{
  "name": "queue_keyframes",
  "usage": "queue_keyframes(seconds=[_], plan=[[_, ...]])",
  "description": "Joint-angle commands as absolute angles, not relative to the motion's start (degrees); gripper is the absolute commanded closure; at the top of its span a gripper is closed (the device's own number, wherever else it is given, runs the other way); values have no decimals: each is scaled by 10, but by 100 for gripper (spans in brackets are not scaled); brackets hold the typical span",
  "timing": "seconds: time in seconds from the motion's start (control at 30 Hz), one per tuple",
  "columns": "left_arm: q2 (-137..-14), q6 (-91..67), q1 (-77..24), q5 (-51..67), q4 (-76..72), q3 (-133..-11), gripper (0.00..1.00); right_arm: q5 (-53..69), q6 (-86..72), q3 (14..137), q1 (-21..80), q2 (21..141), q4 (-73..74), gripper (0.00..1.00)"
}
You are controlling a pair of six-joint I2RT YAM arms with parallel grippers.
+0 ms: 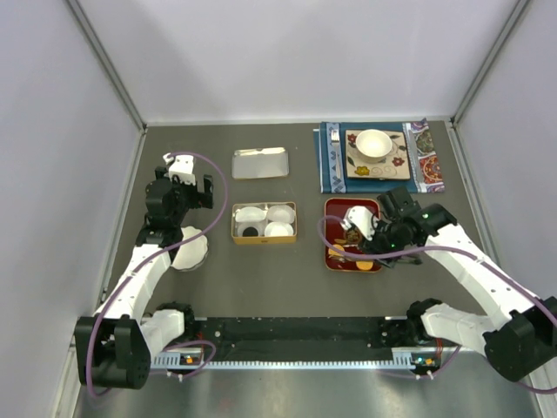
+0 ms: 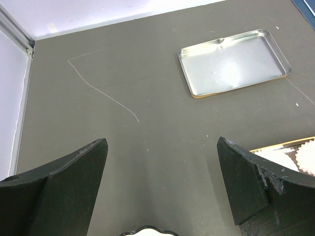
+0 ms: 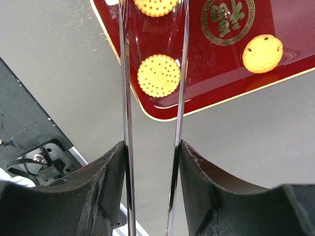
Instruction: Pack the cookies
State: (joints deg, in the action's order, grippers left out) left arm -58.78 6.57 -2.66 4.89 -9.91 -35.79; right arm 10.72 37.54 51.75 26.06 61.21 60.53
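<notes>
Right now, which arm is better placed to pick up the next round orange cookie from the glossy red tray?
Right. The right gripper holds thin metal tongs over the glossy red tray, blades straddling a round orange cookie. The left gripper hangs open above the dark table, away from the tray.

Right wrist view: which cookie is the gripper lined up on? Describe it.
Find the red tray with its gold emblem. At its rounded corner lies an orange cookie between the two metal tong blades. It is the dotted one nearest that corner; the smoother cookie lies farther along the edge.
</notes>
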Motion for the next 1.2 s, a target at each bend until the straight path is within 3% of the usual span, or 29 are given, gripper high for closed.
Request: queue_keyframes(seconds=[0.0,0.23,0.67,1.17], plan=[[-591,74,-24,49,-127,-355,1,117,388,528,252,623,584,55],[-587,73,-24,51,-127,-355,1,113,388,536,251,630,584,65],[-590,75,-25,51,-128,-352,1,99,375,613,251,617,594,94],[-596,63,-24,62,-127,-363,1,153,319,795,251,718,568,96]])
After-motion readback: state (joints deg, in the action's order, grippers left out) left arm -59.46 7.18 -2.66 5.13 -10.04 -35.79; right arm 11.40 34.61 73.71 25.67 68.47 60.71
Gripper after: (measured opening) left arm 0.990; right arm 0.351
